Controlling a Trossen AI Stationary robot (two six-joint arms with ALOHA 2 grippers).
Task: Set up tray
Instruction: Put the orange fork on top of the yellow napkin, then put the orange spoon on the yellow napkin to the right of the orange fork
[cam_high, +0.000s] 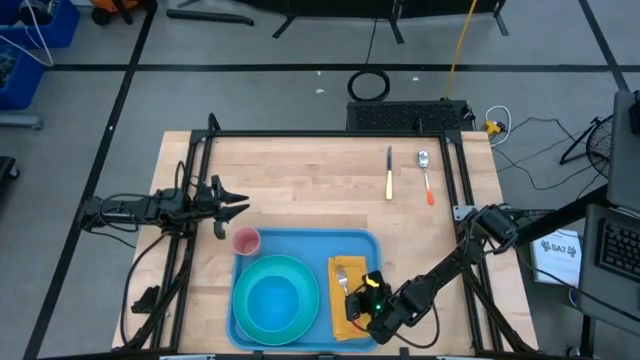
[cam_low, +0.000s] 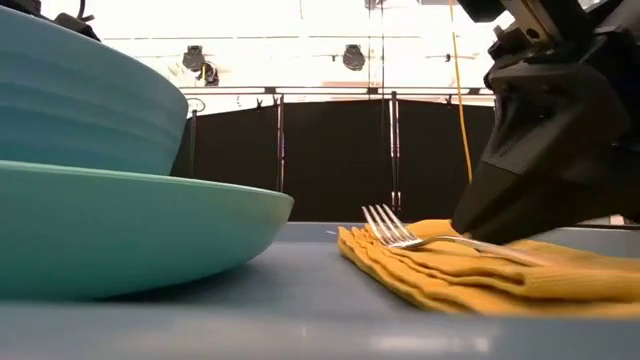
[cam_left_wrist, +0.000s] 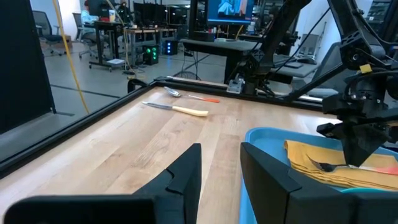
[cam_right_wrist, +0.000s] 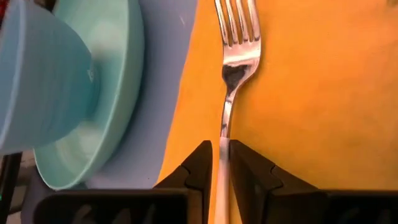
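Observation:
The light-blue tray (cam_high: 305, 242) lies on the wooden table toward its near edge. On it rest a teal plate (cam_high: 250, 315) with a blue bowl (cam_high: 275, 298) and a folded yellow napkin (cam_high: 352, 320). A silver fork (cam_right_wrist: 233, 62) lies along the napkin with its tines toward the far edge. My right gripper (cam_high: 365, 300) is low over the napkin's near part, part open around the fork. My left gripper (cam_high: 235, 205) hovers open over bare wood beyond the tray's far left corner, next to a pink cup (cam_high: 246, 241). My right gripper (cam_right_wrist: 221, 158) has the fork's handle (cam_right_wrist: 222, 134) between its two fingers, one on each side. It comes slanting down from above and from the near side. The low view shows the tines (cam_low: 385, 222) raised a little above the napkin (cam_low: 470, 275), and the gripper hides the handle's end.
A knife (cam_high: 389, 172) and a spoon with an orange handle (cam_high: 426, 175) lie side by side on the far right of the table. The pink cup stands in the tray's far left corner. Bare wood spans the table's far half. A black frame edges the table.

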